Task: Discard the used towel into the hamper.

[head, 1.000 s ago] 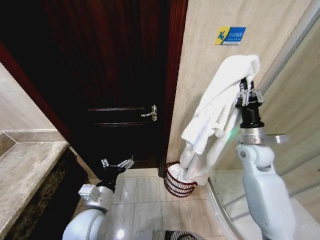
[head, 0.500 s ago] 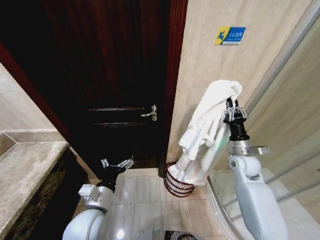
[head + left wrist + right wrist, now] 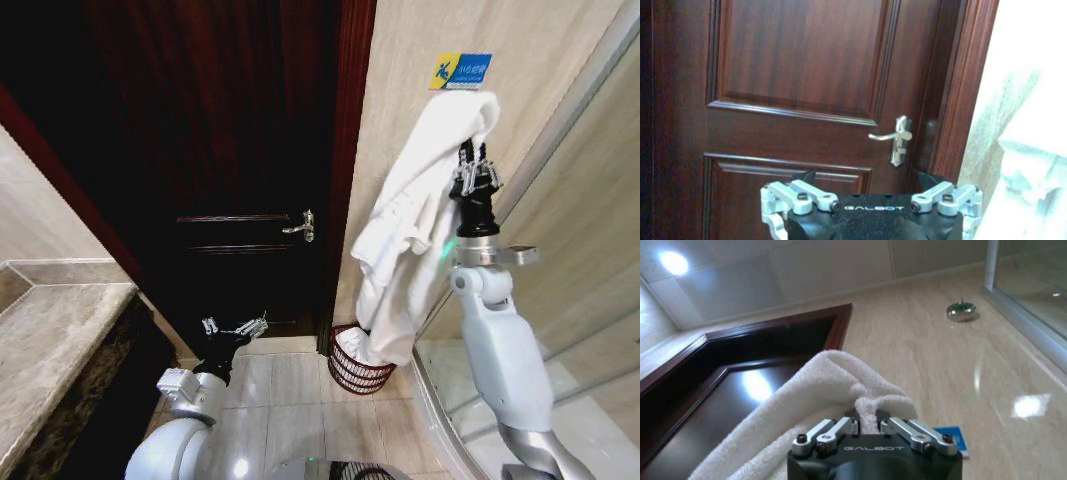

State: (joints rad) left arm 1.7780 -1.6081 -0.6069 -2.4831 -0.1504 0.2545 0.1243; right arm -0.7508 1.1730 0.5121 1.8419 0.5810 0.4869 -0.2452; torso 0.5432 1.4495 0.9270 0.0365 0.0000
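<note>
Head view: right gripper (image 3: 474, 172) is raised high beside the beige tiled wall (image 3: 400, 150), fingers pinched on a fold of the white terry towel (image 3: 420, 220). The towel hangs in a long drape from that grip, and its lower end reaches down to the small round reddish-brown wire-slat hamper (image 3: 352, 370) on the floor by the dark wooden door (image 3: 230, 150); the tail looks to sit at or just inside the rim. Judgement: the towel is lifted and lined up over the hamper but not released, so lowering and letting go are left. Right arm is near vertical, forearm straight up, wrist pointing at the ceiling. Left gripper (image 3: 235, 327) is parked at about door-handle height, facing the door.

Left wrist view: left gripper (image 3: 870, 202) fingers are spread wide, empty, aimed at the door's silver lever handle (image 3: 897, 137).

Right wrist view: right gripper (image 3: 870, 432) jaws are narrow, clamping a bunched ridge of towel (image 3: 820, 385).
</note>
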